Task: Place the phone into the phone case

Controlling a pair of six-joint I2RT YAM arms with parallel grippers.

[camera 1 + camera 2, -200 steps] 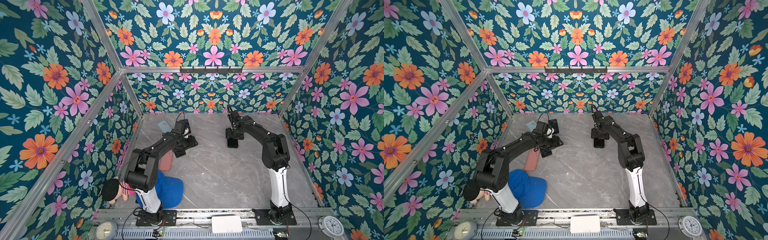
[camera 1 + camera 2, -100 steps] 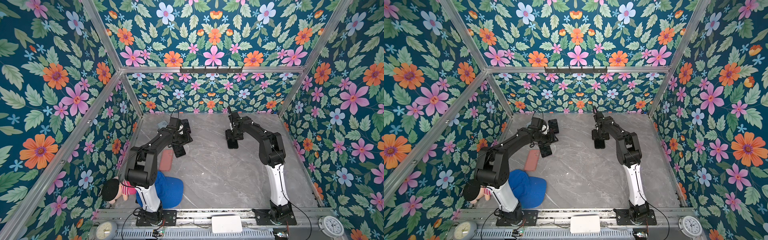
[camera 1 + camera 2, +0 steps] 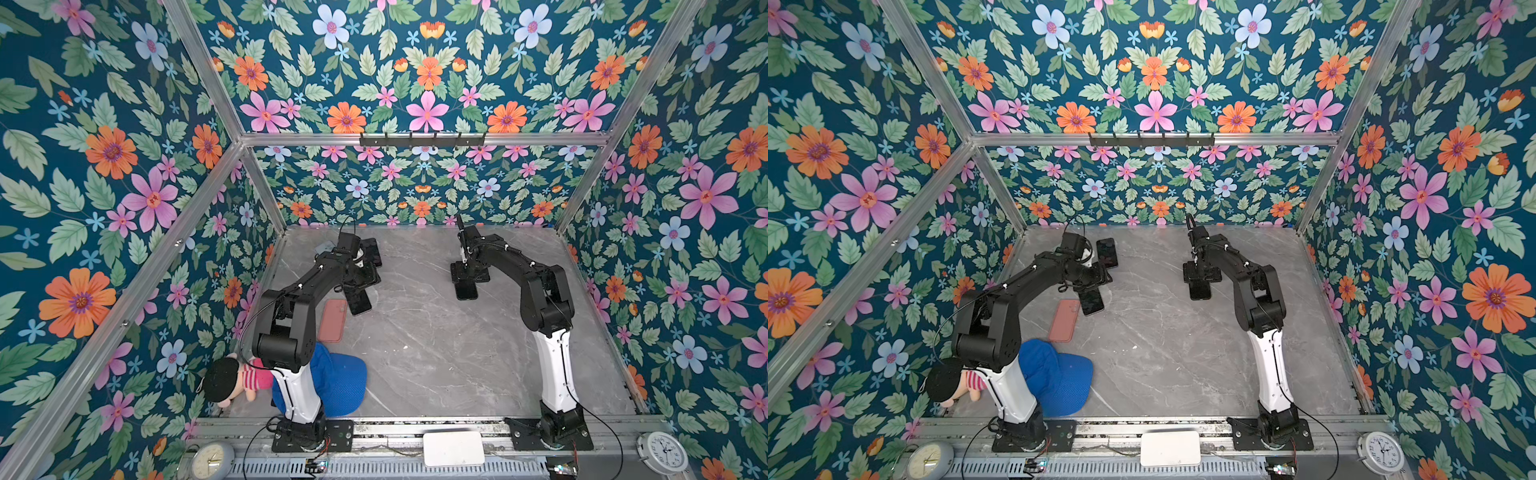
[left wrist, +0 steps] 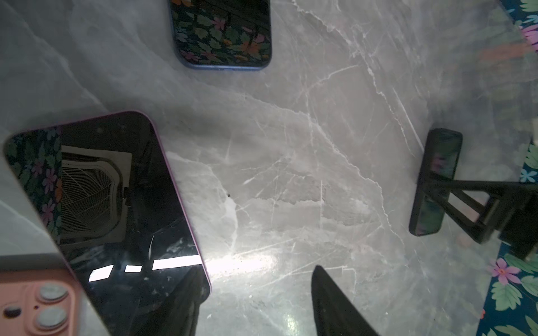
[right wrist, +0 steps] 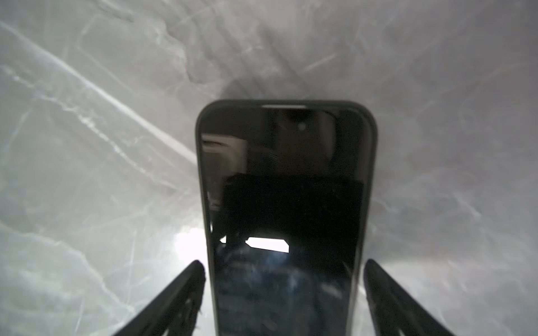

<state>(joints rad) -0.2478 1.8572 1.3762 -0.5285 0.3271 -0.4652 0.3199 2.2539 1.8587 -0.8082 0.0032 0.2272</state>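
A grey marble-patterned table (image 3: 436, 353) carries everything, with a black-and-white left arm (image 3: 307, 286) and a black-and-white right arm (image 3: 536, 282) both reaching from its near edge toward its far edge. A round blue fabric cap (image 3: 340, 382) lies at the near-left corner, partly behind the left arm's base, and a small soft doll with black hair and a striped top (image 3: 226, 380) lies just beside it, against the left edge. A flat salmon-pink phone case (image 3: 333, 320) rests close to the left edge, about halfway along it; the left wrist view shows round camera openings at one end. Just beside its far end lies a black-screened phone with a thin purple edge (image 4: 116, 209), face up and angled. A second phone with a blue edge (image 3: 1106, 251) lies face up near the far edge, left of the middle. Right of the middle, toward the far edge, a black phone with a thick dark rim (image 5: 285, 203) lies flat and face up; whether that rim is a case I cannot tell. The right gripper (image 5: 283, 263) straddles it, its fingers (image 5: 387, 293) spread to either side of it and not clamping it. The left gripper (image 4: 256, 273) hangs over the purple-edged phone's corner, its fingers (image 4: 332, 302) apart with bare table between them.
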